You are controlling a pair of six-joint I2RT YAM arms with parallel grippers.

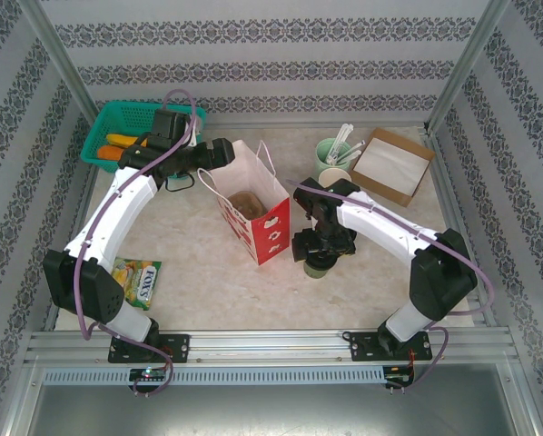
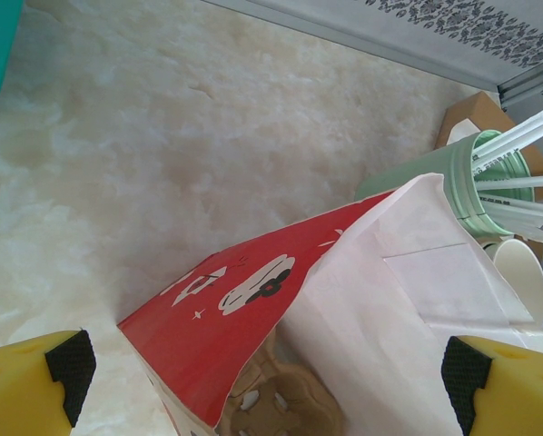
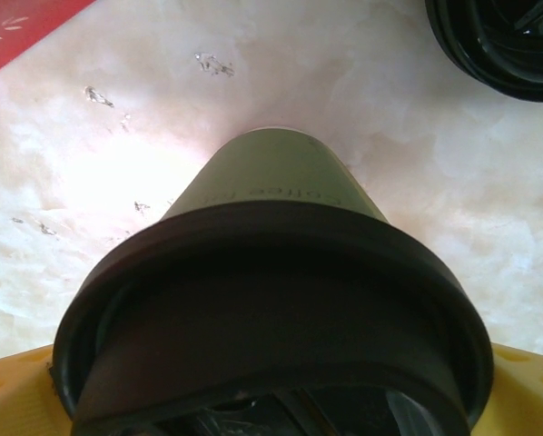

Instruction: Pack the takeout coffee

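**Cup [image 3: 271,191] stands between your right jaws, not yet gripped.**
Both grippers are wide open. The right gripper [image 1: 321,247] straddles the black lid [image 3: 271,263], and the left gripper [image 2: 267,368] spans the bag [image 2: 235,309] rim. Treat the cup as thin paper, easily crushed and possibly full. Close gently on the wall just under the lid and keep it upright.

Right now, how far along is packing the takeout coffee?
Done: the red paper bag stands open on the table, and the takeout coffee has its black lid on. In hand: the right claw, open, straddles the coffee, which stands beside the bag; the left claw, open, hovers at the bag's mouth. Left: grip the coffee, lift it and lower it into the bag.
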